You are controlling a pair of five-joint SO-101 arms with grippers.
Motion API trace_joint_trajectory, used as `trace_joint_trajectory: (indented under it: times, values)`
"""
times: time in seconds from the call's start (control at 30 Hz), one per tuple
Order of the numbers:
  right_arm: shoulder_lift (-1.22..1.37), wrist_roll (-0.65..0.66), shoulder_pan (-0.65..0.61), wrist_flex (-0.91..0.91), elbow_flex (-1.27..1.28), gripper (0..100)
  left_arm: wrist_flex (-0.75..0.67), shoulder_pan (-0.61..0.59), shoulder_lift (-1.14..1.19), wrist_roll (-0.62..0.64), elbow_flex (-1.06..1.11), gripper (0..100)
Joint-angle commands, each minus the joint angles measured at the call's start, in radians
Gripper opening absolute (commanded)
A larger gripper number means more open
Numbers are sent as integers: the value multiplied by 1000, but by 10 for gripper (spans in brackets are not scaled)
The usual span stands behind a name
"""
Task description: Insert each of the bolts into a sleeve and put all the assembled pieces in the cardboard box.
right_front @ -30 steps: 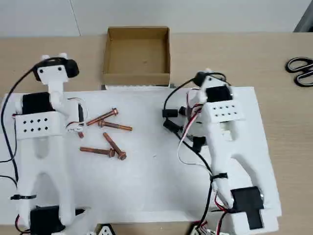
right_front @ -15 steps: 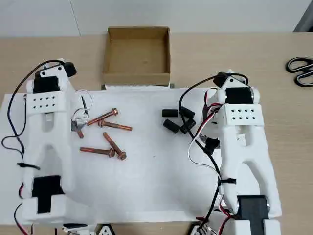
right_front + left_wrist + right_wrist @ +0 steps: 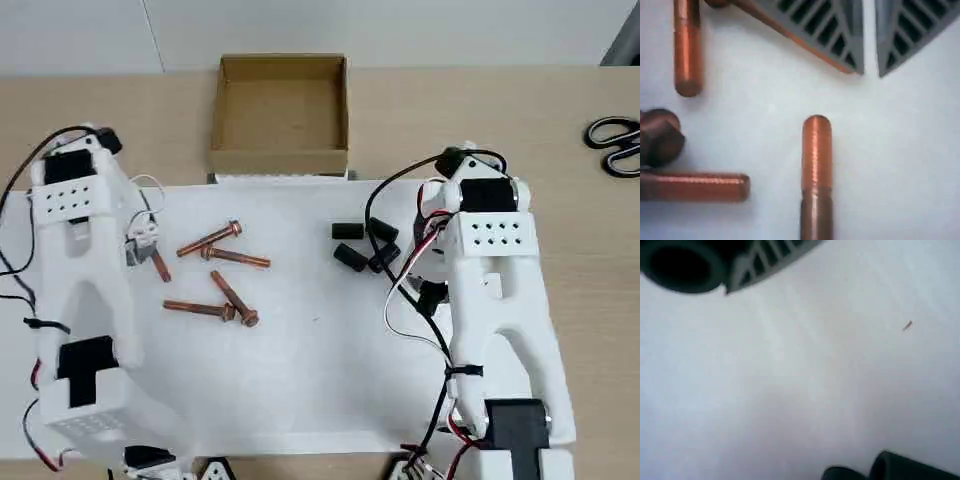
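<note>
We see the left end effector low over the white board, on its left side. Its two grey fingers are apart by a narrow gap with nothing between them. The copper bolts lie loose on the board just to the right of it. One of them is right beside the end effector, and in the left wrist view a bolt shaft runs along the edge of one finger. The black sleeves lie in a small cluster right of the board's middle, well apart from the bolts, and none of them carries a bolt. The right end effector sits just beside this cluster, and we cannot tell whether it is apart or together. The cardboard box stands open on the wooden surface, just beyond the far edge of the board. A pair of scissors lies at the far right of the surface.
</note>
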Motion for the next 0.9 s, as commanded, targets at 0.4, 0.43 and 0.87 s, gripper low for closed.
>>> trace_joint_trajectory:
  times: [0.4,0.43,0.87]
  values:
    - [-33,12,10,8,-41,2,-143,-12,23,-17,-35,55]
    - [-33,14,10,8,-41,2,-150,-12,25,-23,-35,58]
    - [-33,48,10,10,-41,2,-230,-11,146,-46,-35,105]
